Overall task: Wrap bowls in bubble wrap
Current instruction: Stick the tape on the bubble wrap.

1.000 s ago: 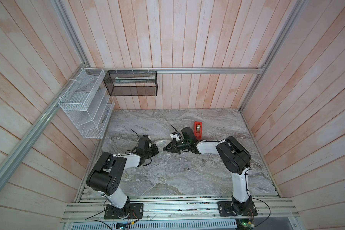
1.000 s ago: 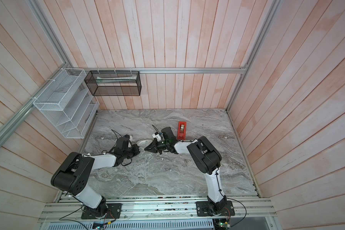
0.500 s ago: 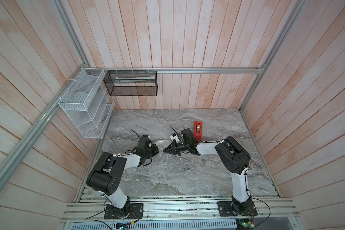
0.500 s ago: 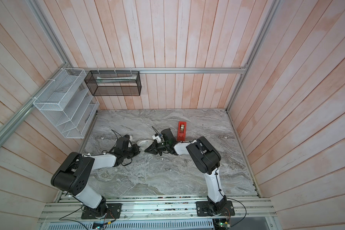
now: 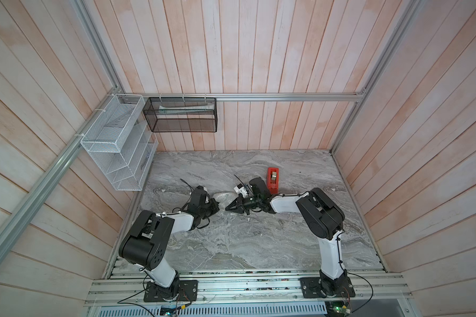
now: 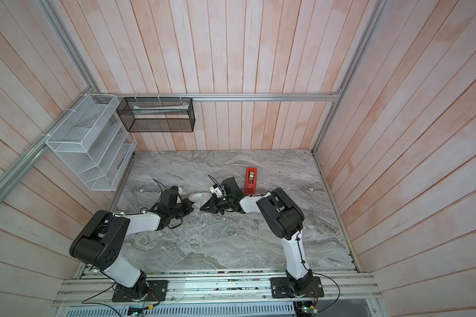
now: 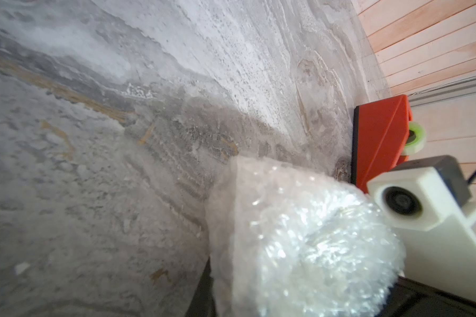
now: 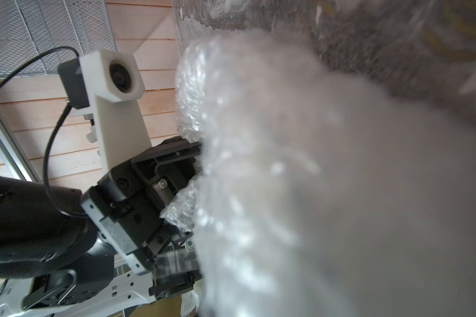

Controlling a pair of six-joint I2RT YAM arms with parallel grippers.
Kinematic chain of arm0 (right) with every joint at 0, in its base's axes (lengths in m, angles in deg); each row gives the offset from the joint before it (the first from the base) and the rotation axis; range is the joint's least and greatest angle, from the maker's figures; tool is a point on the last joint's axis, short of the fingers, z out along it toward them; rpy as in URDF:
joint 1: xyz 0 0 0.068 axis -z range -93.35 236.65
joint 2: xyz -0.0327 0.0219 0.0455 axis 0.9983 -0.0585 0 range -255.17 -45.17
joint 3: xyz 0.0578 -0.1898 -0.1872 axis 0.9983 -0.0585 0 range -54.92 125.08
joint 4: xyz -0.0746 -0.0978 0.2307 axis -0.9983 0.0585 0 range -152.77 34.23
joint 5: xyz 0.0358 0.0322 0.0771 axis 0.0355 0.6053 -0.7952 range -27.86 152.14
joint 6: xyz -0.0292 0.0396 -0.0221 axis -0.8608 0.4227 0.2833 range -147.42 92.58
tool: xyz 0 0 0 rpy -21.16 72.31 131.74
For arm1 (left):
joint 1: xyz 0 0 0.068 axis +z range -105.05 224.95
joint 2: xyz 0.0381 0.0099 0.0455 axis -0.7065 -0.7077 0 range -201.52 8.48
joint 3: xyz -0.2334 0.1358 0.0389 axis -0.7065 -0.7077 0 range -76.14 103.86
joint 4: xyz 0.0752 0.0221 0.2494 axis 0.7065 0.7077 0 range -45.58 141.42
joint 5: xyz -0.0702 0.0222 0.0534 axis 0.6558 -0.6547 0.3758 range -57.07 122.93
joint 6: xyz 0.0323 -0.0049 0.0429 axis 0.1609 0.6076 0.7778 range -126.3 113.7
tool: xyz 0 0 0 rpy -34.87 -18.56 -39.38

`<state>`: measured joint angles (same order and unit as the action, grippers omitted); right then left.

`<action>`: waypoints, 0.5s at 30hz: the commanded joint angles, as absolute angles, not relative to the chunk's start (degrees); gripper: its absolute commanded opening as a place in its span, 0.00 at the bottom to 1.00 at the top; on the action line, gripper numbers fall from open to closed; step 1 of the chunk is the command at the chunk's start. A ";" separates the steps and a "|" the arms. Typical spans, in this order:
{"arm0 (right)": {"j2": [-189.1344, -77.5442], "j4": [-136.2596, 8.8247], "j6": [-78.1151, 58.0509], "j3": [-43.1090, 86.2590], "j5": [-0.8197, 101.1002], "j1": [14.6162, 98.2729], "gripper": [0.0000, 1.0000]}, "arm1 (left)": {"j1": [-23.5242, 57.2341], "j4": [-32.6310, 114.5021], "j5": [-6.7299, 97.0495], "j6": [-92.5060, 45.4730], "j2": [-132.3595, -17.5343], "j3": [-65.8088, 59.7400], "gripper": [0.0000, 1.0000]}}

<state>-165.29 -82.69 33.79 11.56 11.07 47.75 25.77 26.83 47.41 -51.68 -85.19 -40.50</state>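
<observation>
The bubble wrap [image 5: 224,197] lies as a crumpled whitish bundle on the marble table, between my two grippers in both top views. It shows in the lower middle of the left wrist view [image 7: 300,236] and fills much of the right wrist view [image 8: 300,178]. My left gripper [image 5: 215,206] is shut on one end of the bundle, and the right wrist view shows wrap bunched between its fingers [image 8: 176,208]. My right gripper [image 5: 228,208] points at the bundle from the other side with its tips drawn to a point, shut. Wrap hides its fingertips in its own wrist view.
A red tape dispenser [image 5: 273,178] stands just behind my right wrist. A white wire rack [image 5: 116,142] and a black mesh basket [image 5: 180,115] hang on the walls at the back left. Wooden walls enclose the marble table [image 5: 231,241] on three sides.
My right gripper has edged slightly left toward the bundle. The left arm has hardly moved.
</observation>
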 commanded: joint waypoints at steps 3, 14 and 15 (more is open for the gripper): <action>-170.30 -69.14 31.47 12.18 14.81 47.52 0.00 | 25.53 20.38 51.29 -55.43 -81.03 -40.49 0.24; -170.68 -64.81 29.30 16.14 16.24 47.95 0.00 | 25.59 23.32 48.88 -53.49 -79.13 -40.71 0.31; -170.64 -64.59 28.99 16.46 16.39 47.97 0.00 | 25.62 23.15 48.70 -53.64 -79.03 -40.80 0.32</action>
